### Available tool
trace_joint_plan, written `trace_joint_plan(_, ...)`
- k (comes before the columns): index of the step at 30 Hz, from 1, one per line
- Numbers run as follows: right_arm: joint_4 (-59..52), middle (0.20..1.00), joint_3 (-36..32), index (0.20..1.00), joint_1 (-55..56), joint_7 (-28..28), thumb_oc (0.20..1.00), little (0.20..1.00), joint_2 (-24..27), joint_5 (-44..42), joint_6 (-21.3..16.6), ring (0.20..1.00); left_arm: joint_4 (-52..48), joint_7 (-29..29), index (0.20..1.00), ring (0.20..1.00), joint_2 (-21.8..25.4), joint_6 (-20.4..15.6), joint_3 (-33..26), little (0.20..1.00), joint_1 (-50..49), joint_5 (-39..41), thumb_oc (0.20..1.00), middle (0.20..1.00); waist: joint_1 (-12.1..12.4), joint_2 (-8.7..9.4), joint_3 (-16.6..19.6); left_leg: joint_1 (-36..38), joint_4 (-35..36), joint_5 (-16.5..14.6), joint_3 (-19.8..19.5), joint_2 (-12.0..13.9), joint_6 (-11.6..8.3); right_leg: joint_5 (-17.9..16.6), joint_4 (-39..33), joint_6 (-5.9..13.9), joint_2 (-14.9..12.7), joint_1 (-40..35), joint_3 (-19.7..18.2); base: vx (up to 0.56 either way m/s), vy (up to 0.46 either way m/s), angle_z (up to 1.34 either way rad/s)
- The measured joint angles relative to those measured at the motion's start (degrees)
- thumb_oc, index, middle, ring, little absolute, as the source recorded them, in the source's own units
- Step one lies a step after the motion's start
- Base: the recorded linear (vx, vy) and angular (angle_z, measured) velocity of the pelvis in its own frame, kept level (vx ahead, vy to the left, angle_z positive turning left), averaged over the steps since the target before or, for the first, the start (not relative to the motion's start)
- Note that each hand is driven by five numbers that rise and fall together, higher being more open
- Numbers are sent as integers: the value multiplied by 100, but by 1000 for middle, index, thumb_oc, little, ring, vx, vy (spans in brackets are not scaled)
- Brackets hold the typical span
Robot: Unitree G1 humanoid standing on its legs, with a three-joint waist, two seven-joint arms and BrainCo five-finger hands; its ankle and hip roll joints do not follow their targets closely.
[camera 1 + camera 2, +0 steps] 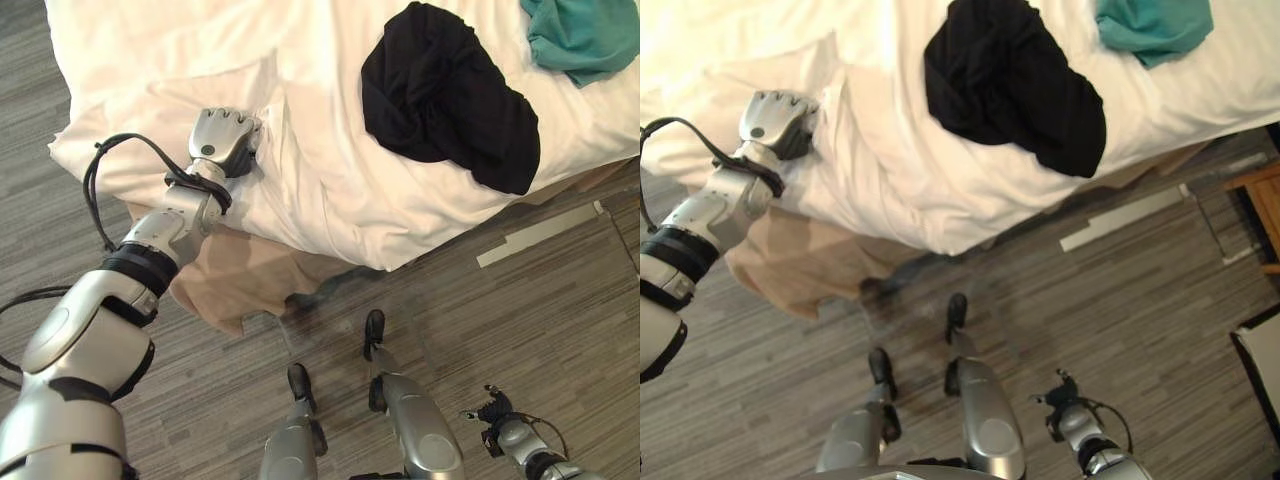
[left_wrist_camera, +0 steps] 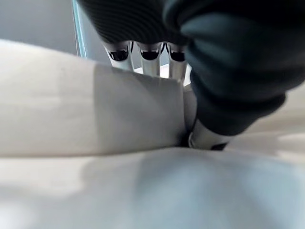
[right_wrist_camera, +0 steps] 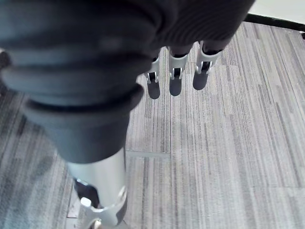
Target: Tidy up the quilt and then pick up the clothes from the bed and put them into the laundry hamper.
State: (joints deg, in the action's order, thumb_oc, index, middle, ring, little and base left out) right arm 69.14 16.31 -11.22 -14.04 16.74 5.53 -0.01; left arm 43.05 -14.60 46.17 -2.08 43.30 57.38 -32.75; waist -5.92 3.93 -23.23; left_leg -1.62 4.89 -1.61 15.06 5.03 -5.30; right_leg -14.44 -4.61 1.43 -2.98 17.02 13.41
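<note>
Here the left hand (image 1: 226, 138) is clamped on a fold of the white quilt (image 1: 320, 190) at about nine o'clock on the bed; soft and bulky, it should drag best from that edge. The black garment (image 1: 445, 95) lies at one o'clock, light and limp. The right hand (image 3: 176, 71) hangs relaxed, fingers apart.

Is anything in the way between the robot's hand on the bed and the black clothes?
Nothing visible. The left hand grips the white quilt near the bed's edge, and only rumpled quilt lies between it and the black garment.
</note>
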Motion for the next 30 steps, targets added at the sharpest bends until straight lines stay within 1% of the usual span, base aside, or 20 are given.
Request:
trace_joint_plan(2,-63,1000,-145,1000,62,1,1000,1000,-33,-134,23,1000,-247,93,200,200,-304,-23,-979,200,-822,81,200,200,-18,-50,3,313,3,-103,12,0,2,60,-5,-75,13,-297,-15,63,72,-6)
trace_joint_plan(4,-162,1000,-319,1000,124,-6,1000,1000,-60,-286,23,1000,-546,98,206,206,-420,-51,-1330,206,-1603,216,206,206,-12,-122,49,449,2,-153,9,4,28,92,-4,-103,12,-437,-27,90,91,-3)
trace_joint_plan(5,-304,1000,-722,1000,63,-3,1000,1000,-103,-523,65,1000,-1122,94,937,937,-753,-209,-2281,937,-2729,522,937,937,-7,-201,101,569,8,-205,12,-3,45,131,-4,-79,6,-542,-44,88,80,-3)
trace_joint_plan(6,-397,1000,-989,1000,71,-11,1000,1000,-98,-781,118,1000,-1352,83,1000,1000,-1076,-316,-2810,1000,-3318,826,1000,1000,-23,-251,145,657,8,-223,20,-4,50,129,-5,-82,14,-623,-61,92,80,0)
trace_joint_plan(8,-636,1000,-1161,1000,45,-69,1000,1000,63,-1111,179,1000,-1417,109,1000,1000,-1320,-489,-2820,1000,-4072,1207,1000,1000,173,-388,452,646,26,-251,-13,-5,73,133,-5,-81,3,-641,-45,91,74,5)
trace_joint_plan(10,-1208,1000,-1030,1000,-384,36,1000,1000,625,-1346,309,1000,-1328,226,1000,1000,-1481,-627,-2866,1000,-5030,1437,1000,1000,258,-530,778,770,27,-317,-40,-16,73,208,-3,-15,-27,-833,32,72,55,11)
trace_joint_plan(11,-1677,1000,-771,1000,-468,-165,1000,1000,1209,-1208,212,1000,-816,422,1000,1000,-1687,-652,-2929,1000,-5252,1448,1000,1000,291,-522,1033,775,28,-315,-126,-40,74,216,-17,20,-63,-828,20,-22,60,35)
trace_joint_plan(12,-2398,1000,-782,1000,-448,-253,1000,1000,1402,-1081,2,1000,-407,452,1000,1000,-1743,-613,-3068,1000,-5589,1452,1000,1000,339,-541,1193,754,8,-294,-192,-41,77,218,-6,23,-74,-850,71,-5,88,20)
trace_joint_plan(13,-3584,200,-673,200,-391,-206,200,200,1530,-824,-214,200,1264,340,1000,1000,-1991,-279,-3592,1000,-5765,1456,1000,1000,468,-374,1236,763,7,-271,-182,-37,85,218,-6,37,-65,-847,45,4,30,8)
trace_joint_plan(14,-4499,200,-557,200,-336,-190,200,200,1477,-726,-107,200,2472,140,1000,1000,-2185,-238,-4422,1000,-5993,1456,1000,1000,523,-215,1245,705,35,-281,-219,-29,81,300,-11,128,-73,-833,137,10,15,3)
trace_joint_plan(15,-5310,200,-402,200,-272,-192,200,200,1451,-577,-281,200,3530,55,1000,1000,-2270,133,-4946,1000,-6310,1558,1000,1000,429,-59,1248,713,-1,-208,-278,-9,57,277,-22,90,-69,-815,164,-8,-21,47)
trace_joint_plan(16,-5403,200,-405,200,-454,-181,200,200,1458,-539,-402,200,3561,76,1000,1000,-2242,328,-4668,1000,-6803,1641,1000,1000,666,119,1307,627,-1,-160,-433,5,53,266,-10,98,-101,-854,291,-1,-27,45)
trace_joint_plan(17,-5456,200,-323,200,-696,-170,200,200,1469,-535,-336,200,3471,66,1000,1000,-2232,242,-4588,1000,-7116,1636,1000,1000,853,182,1322,562,0,-174,-446,-12,58,346,-39,149,-122,-802,302,-14,-24,39)
trace_joint_plan(19,-5593,200,-89,200,-1214,-184,200,200,1537,-443,-389,200,3451,62,1000,1000,-2247,267,-4577,1000,-7281,1648,1000,1000,1029,227,1284,508,0,-131,-499,-32,63,355,-39,187,-164,-792,375,-53,-37,25)
trace_joint_plan(20,-5386,200,265,200,-2049,-209,200,200,1447,-326,-408,200,3333,33,1000,1000,-2243,270,-4441,1000,-7438,1668,1000,1000,1292,233,1214,422,-1,-76,-642,-53,58,344,-40,204,-206,-773,493,-92,-41,39)
trace_joint_plan(22,-5158,200,561,200,-2777,-189,200,200,1433,-316,-479,200,3063,-13,1000,1000,-2207,258,-4284,1000,-7293,1681,1000,1000,1473,268,1170,238,-3,-11,-697,-77,14,315,-38,245,-247,-606,548,-128,-39,43)
trace_joint_plan(23,-4896,200,643,200,-3414,-238,200,200,1184,-341,-507,200,2906,-96,1000,1000,-2191,218,-4167,1000,-7186,1707,1000,1000,1718,296,1030,-22,-8,78,-866,-84,-2,298,-33,265,-285,-472,685,-140,-50,41)
trace_joint_plan(27,-4230,200,907,200,-4540,-304,200,200,638,-566,-499,200,2498,-203,1000,1000,-2056,98,-3741,1000,-6410,2013,1000,1000,1989,473,398,-417,-50,270,-1149,-32,-72,265,-10,300,-280,-208,901,-77,-42,44)
trace_joint_plan(29,-3849,200,950,200,-4709,-388,200,200,394,-774,-482,200,2190,-295,1000,1000,-2026,-7,-3503,1000,-5872,2144,1000,1000,2221,415,-2,-832,-421,221,-1400,-4,-98,267,-7,298,-301,-128,1134,-60,-48,50)
trace_joint_plan(30,-3555,200,985,200,-4804,-453,200,200,239,-856,-467,200,2002,-351,1000,1000,-1987,-11,-3240,1000,-5705,2145,1000,1000,2227,398,-52,-1054,-567,201,-1479,7,-115,267,-8,297,-299,-6,1209,-59,-61,55)
